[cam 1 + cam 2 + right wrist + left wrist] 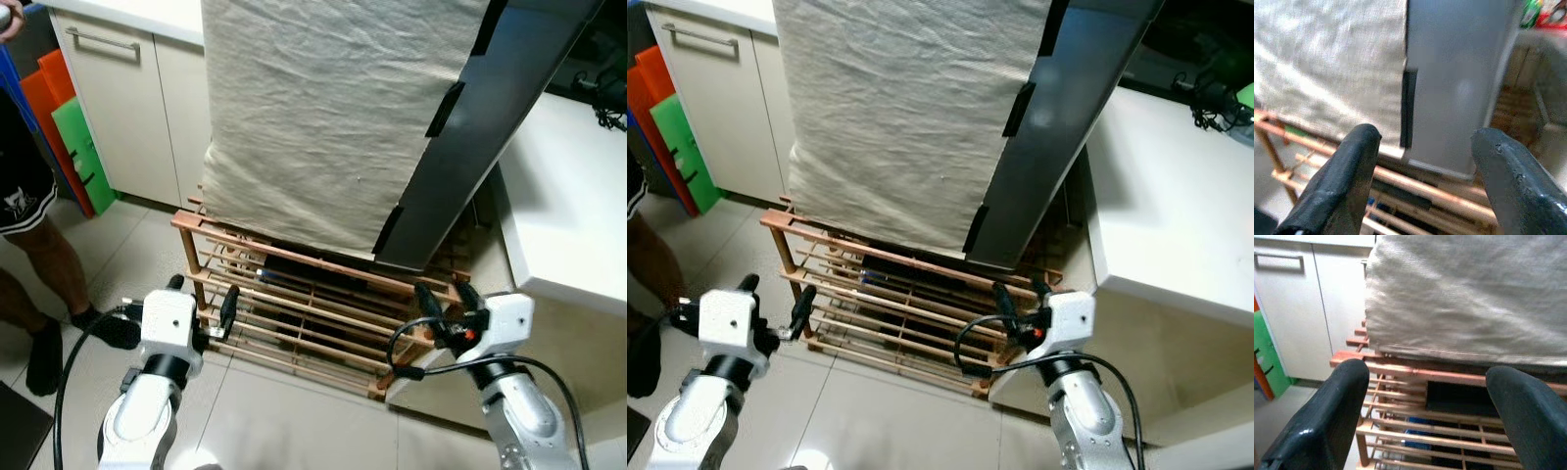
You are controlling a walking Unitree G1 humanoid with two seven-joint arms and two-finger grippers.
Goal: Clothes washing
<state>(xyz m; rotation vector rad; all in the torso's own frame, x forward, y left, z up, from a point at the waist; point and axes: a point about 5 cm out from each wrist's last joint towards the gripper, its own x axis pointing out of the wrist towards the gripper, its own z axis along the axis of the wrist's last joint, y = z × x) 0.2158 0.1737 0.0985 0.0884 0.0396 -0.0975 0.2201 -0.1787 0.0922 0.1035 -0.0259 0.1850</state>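
While the robot stood before the tall appliance (490, 127), which I took for the washing machine, both arms were raised at low height and held nothing. The left gripper (203, 305) was in front of the left end of the wooden rack (313, 304), its two fingers spread wide. The right gripper (443, 302) was near the right end of the rack, also spread wide and empty. A big beige cloth (323, 108) hung over the front of the machine and reached down to the top bar of the rack. This cloth was the only textile I could see, but I judged it was a cover taped in place, not the washing. Under the rack some dark things lay, but I could not tell what they were. To the right a white counter (568, 196) stood, to the left white cabinets (127, 98), and a person's leg (49, 274) was beside the robot.

In my judgement the washing was hardly begun: no garment was held, no door was seen open. What remained was nearly everything: to reach the washing, to load, and to start the machine.
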